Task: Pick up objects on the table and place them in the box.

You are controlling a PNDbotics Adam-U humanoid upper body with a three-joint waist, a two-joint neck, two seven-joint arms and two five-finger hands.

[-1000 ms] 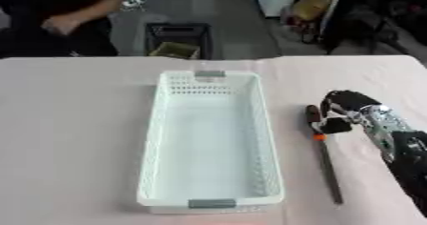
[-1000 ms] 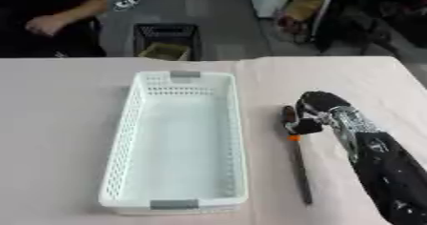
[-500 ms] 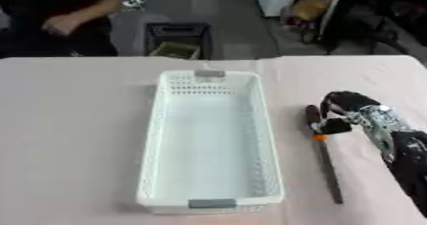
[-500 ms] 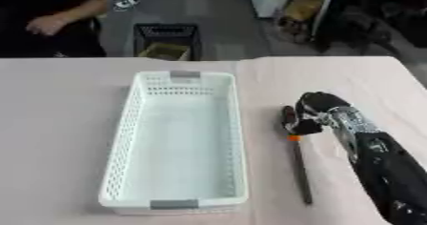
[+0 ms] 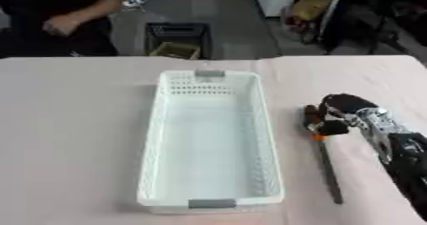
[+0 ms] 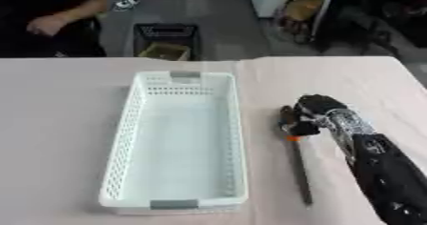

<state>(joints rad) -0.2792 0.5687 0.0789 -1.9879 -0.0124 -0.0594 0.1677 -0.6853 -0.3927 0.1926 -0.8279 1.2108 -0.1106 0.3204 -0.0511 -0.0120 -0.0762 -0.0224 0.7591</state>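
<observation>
A long tool (image 5: pixel 326 162) with a dark handle, an orange collar and a grey shaft lies on the pink table, to the right of the white perforated box (image 5: pixel 208 138). My right hand (image 5: pixel 349 112) comes in from the lower right and its fingers are curled round the tool's dark handle (image 6: pixel 289 119). The shaft points toward the table's front edge and rests on the cloth. The box holds nothing that I can see. My left hand shows in neither view.
The pink tablecloth (image 5: pixel 75 138) spreads wide on the left of the box. Beyond the far edge stand a dark crate (image 5: pixel 177 38) on the floor and a seated person at the upper left.
</observation>
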